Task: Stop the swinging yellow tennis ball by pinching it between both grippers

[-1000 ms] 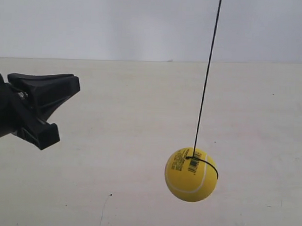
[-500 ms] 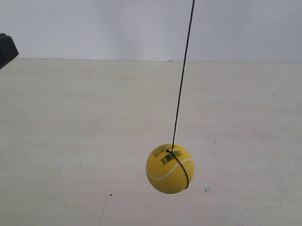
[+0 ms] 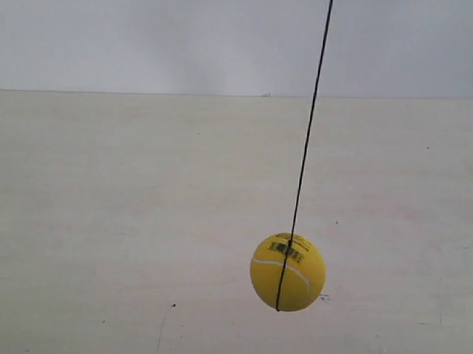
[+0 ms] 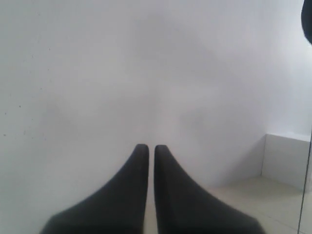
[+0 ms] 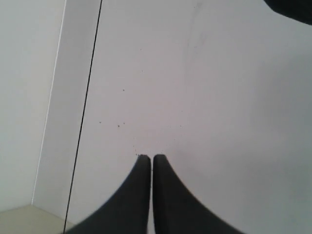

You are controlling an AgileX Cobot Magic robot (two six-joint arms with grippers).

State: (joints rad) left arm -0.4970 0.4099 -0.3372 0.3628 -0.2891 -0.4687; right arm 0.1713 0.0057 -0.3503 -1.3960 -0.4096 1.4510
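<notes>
The left gripper [image 4: 148, 147], a pair of matte black plastic fingers shaped like wedges, broad at the base and curving in to narrow rounded tips, shows in its own wrist view with the fingers drawn close together. Only a thin, even slit runs between them from tip to base. The two tips sit level with each other.

The right gripper [image 5: 150, 158], of the same black tapered build, stands the same way in its wrist view: fingers side by side, tips level, parted by a hairline gap along their whole visible length.
</notes>
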